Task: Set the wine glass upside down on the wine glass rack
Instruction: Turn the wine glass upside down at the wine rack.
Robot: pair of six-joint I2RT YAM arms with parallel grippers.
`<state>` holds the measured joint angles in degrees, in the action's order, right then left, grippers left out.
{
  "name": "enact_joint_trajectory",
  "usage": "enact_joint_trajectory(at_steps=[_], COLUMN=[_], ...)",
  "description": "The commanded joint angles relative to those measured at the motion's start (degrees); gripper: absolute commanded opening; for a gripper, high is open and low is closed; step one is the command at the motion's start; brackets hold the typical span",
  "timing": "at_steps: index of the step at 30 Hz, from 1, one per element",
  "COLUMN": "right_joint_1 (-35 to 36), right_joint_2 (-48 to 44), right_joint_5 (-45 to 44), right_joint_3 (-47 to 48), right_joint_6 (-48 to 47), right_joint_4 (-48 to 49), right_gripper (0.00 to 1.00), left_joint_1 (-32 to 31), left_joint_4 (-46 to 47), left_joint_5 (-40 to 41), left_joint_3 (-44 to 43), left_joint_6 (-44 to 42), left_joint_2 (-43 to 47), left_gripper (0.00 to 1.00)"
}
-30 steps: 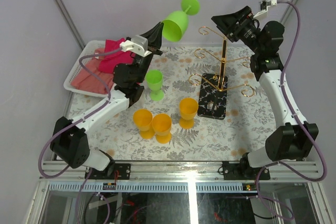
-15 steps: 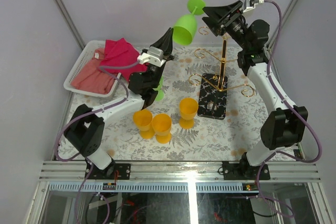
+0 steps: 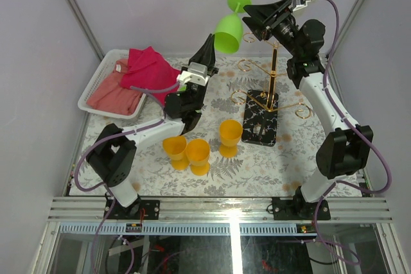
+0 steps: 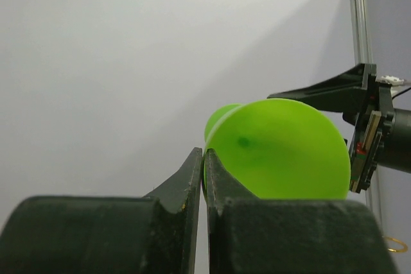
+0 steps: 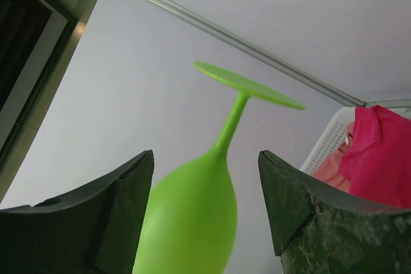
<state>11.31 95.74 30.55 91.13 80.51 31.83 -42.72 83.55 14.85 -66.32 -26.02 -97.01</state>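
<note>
My left gripper [image 4: 203, 158] pinches the rim of the green wine glass [image 3: 228, 29], aloft upside down beside the top of the rack [image 3: 273, 62]; looks light, stiff, slick; my right gripper [image 3: 252, 20] stands open just right of the glass, stem likely the surest hold.

I can read no lettering, label, brand or number in any of my views. The pale marks on the wine glass rack [image 3: 262, 120] base are only white veining, not writing.

Table [image 3: 257, 166] with rack [image 3: 261, 126], yellow goblets [image 3: 198, 154], tray [image 3: 87, 98]
</note>
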Motion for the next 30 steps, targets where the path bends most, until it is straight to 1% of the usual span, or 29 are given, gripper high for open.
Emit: enact_joint_trajectory(at_steps=[1,8,11,15,17,22,26,30], right_joint_1=[0.8,1.6,2.0,2.6,2.9,3.0,3.1,3.0], right_joint_2=[-0.7,2.2,3.1,3.8,4.3,4.9,5.0,5.2], right_joint_5=[-0.3,0.4,0.8,0.8,1.2,2.1,2.5,2.8], right_joint_3=[3.0,3.2,5.0,5.5,6.1,7.1,7.4,8.0], right_joint_6=[-0.7,0.9,1.0,1.0,1.1,1.7,1.9,1.8], right_joint_4=[1.6,3.7,4.0,5.6,6.1,6.9,7.2,6.9], right_gripper=[0.71,0.69,0.68,0.64,0.58,0.39,0.29,0.16], left_joint_1=[-0.4,-1.0,-1.3,-1.8,-2.0,-2.2,-2.3,-2.2], left_joint_4=[6.2,6.2,6.3,6.4,6.4,6.4,6.4,6.3], left_joint_5=[1.7,0.8,1.1,1.3,1.6,2.0,2.0,2.2], left_joint_3=[-1.9,-1.8,-1.7,-1.3,-1.1,-1.5,-1.7,-1.6], left_joint_6=[-2.1,-2.0,-1.8,-0.8,-0.8,-1.0,-0.9,-1.0], left_joint_2=[-0.3,-0.8,-0.7,-0.4,-0.4,-0.9,-1.3,-1.7], left_gripper=[0.0,0.0,0.0,0.0,0.0,0.0,0.0,0.0])
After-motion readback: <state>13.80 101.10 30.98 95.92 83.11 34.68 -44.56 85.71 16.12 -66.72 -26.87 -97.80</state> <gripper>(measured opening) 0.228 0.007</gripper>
